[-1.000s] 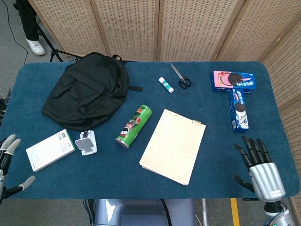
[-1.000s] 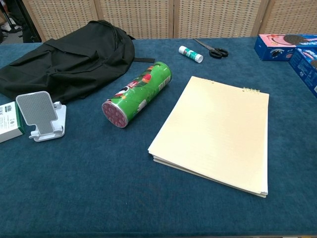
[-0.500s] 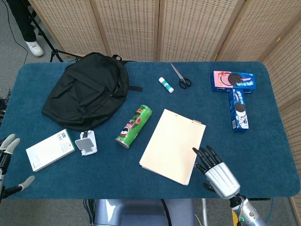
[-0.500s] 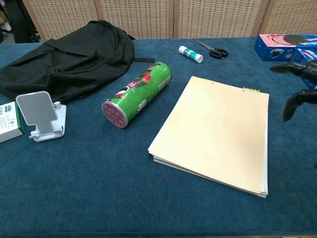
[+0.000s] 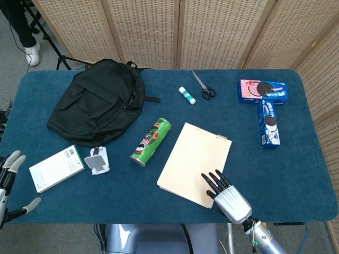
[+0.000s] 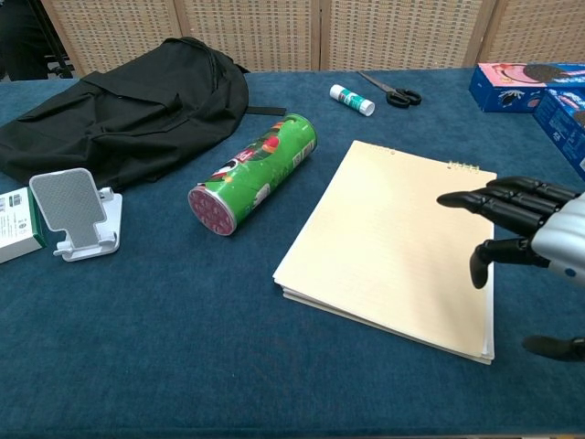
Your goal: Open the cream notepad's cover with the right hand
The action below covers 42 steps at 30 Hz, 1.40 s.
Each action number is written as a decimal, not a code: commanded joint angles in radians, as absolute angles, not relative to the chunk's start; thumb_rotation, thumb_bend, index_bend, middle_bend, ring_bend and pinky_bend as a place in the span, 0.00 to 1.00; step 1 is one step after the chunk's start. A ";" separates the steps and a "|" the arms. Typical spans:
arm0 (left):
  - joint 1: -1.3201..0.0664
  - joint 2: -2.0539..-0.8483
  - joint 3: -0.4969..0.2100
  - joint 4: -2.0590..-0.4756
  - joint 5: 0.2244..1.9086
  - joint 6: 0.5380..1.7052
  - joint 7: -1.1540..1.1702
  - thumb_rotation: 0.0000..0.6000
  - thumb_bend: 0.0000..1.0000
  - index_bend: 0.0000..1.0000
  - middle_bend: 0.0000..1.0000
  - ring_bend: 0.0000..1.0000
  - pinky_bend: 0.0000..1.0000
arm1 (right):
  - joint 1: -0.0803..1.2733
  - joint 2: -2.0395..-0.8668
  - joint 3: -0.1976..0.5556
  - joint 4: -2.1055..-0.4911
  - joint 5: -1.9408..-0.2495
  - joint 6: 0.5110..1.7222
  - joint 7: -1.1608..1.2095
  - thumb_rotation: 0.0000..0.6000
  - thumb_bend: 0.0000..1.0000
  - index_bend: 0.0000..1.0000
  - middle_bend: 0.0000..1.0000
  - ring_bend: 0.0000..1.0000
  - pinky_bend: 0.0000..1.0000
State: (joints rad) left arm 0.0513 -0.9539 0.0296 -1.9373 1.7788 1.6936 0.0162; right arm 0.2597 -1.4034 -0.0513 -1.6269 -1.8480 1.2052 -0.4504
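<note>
The cream notepad (image 5: 195, 163) lies flat and closed in the middle of the table, its spiral binding at the far edge (image 6: 393, 238). My right hand (image 5: 226, 196) hovers over the notepad's near right corner with its fingers spread and empty (image 6: 526, 224). It holds nothing; whether the fingertips touch the cover I cannot tell. My left hand (image 5: 9, 182) shows at the table's left edge, fingers apart, holding nothing.
A green snack can (image 5: 151, 142) lies left of the notepad. A black backpack (image 5: 98, 103), a white box (image 5: 55, 168) and a phone stand (image 5: 97, 160) are further left. A glue stick (image 5: 187, 95), scissors (image 5: 202, 85) and two cookie boxes (image 5: 264, 91) lie at the back.
My right hand has moved left from the table's right side to above the notepad's near right corner. The left hand has barely shifted.
</note>
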 commanded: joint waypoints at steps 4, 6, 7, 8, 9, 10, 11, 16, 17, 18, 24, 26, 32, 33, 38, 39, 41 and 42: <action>0.050 -0.955 0.030 -1.939 1.778 1.689 0.022 1.00 0.00 0.00 0.00 0.00 0.00 | 0.274 -1.452 -0.059 -1.568 -1.849 1.201 -0.458 1.00 0.26 0.40 0.00 0.00 0.00; 0.049 -0.956 0.030 -1.940 1.776 1.687 0.024 1.00 0.00 0.00 0.00 0.00 0.00 | 0.278 -1.461 -0.061 -1.556 -1.849 1.201 -0.457 1.00 0.26 0.40 0.00 0.00 0.00; 0.049 -0.956 0.030 -1.940 1.775 1.686 0.024 1.00 0.00 0.00 0.00 0.00 0.00 | 0.280 -1.466 -0.062 -1.551 -1.849 1.200 -0.457 1.00 0.26 0.40 0.00 0.00 0.00; 0.048 -0.956 0.029 -1.941 1.775 1.684 0.025 1.00 0.00 0.00 0.00 0.00 0.00 | 0.282 -1.470 -0.063 -1.546 -1.848 1.198 -0.457 1.00 0.26 0.40 0.00 0.00 0.00; 0.047 -0.956 0.029 -1.941 1.774 1.683 0.025 1.00 0.00 0.00 0.00 0.00 0.00 | 0.285 -1.474 -0.063 -1.541 -1.847 1.196 -0.457 1.00 0.26 0.40 0.00 0.00 0.00; 0.046 -0.956 0.029 -1.941 1.773 1.682 0.026 1.00 0.00 0.00 0.00 0.00 0.00 | 0.288 -1.479 -0.063 -1.535 -1.844 1.193 -0.458 1.00 0.26 0.40 0.00 0.00 0.00; 0.046 -0.955 0.029 -1.942 1.772 1.681 0.025 1.00 0.00 0.00 0.00 0.00 0.00 | 0.291 -1.484 -0.064 -1.528 -1.843 1.191 -0.458 1.00 0.26 0.40 0.00 0.00 0.00; 0.044 -0.954 0.027 -1.943 1.766 1.676 0.024 1.00 0.00 0.00 0.00 0.00 0.00 | 0.302 -1.499 -0.073 -1.506 -1.839 1.182 -0.459 1.00 0.26 0.40 0.00 0.00 0.00; 0.043 -0.954 0.028 -1.943 1.766 1.676 0.024 1.00 0.00 0.00 0.00 0.00 0.00 | 0.303 -1.501 -0.075 -1.502 -1.838 1.181 -0.459 1.00 0.26 0.40 0.00 0.00 0.00; 0.043 -0.954 0.028 -1.944 1.767 1.675 0.024 1.00 0.00 0.00 0.00 0.00 0.00 | 0.304 -1.504 -0.077 -1.498 -1.837 1.181 -0.456 1.00 0.26 0.40 0.00 0.00 0.00; 0.043 -0.956 0.027 -1.945 1.765 1.674 0.029 1.00 0.00 0.00 0.00 0.00 0.00 | 0.308 -1.516 -0.085 -1.478 -1.828 1.184 -0.439 1.00 0.26 0.40 0.00 0.00 0.00; 0.042 -0.957 0.027 -1.946 1.764 1.673 0.032 1.00 0.00 0.00 0.00 0.00 0.00 | 0.311 -1.521 -0.086 -1.474 -1.826 1.186 -0.434 1.00 0.26 0.40 0.00 0.00 0.00; 0.042 -0.957 0.028 -1.946 1.765 1.672 0.035 1.00 0.00 0.00 0.00 0.00 0.00 | 0.322 -1.539 -0.082 -1.466 -1.809 1.179 -0.427 1.00 0.26 0.41 0.00 0.00 0.00; 0.042 -0.958 0.028 -1.946 1.764 1.673 0.034 1.00 0.00 0.00 0.00 0.00 0.00 | 0.324 -1.542 -0.081 -1.463 -1.805 1.177 -0.426 1.00 0.26 0.41 0.00 0.00 0.00; 0.041 -0.957 0.028 -1.947 1.763 1.670 0.034 1.00 0.00 0.00 0.00 0.00 0.00 | 0.328 -1.550 -0.079 -1.460 -1.799 1.181 -0.426 1.00 0.26 0.41 0.00 0.00 0.00; 0.040 -0.957 0.028 -1.947 1.762 1.669 0.033 1.00 0.00 0.00 0.00 0.00 0.00 | 0.329 -1.552 -0.078 -1.460 -1.797 1.183 -0.427 1.00 0.26 0.41 0.00 0.00 0.00; 0.040 -0.957 0.028 -1.947 1.762 1.669 0.033 1.00 0.00 0.00 0.00 0.00 0.00 | 0.332 -1.556 -0.076 -1.459 -1.793 1.183 -0.426 1.00 0.26 0.41 0.00 0.00 0.00; 0.040 -0.957 0.028 -1.947 1.762 1.669 0.033 1.00 0.00 0.00 0.00 0.00 0.00 | 0.332 -1.557 -0.076 -1.458 -1.791 1.184 -0.426 1.00 0.28 0.41 0.00 0.00 0.00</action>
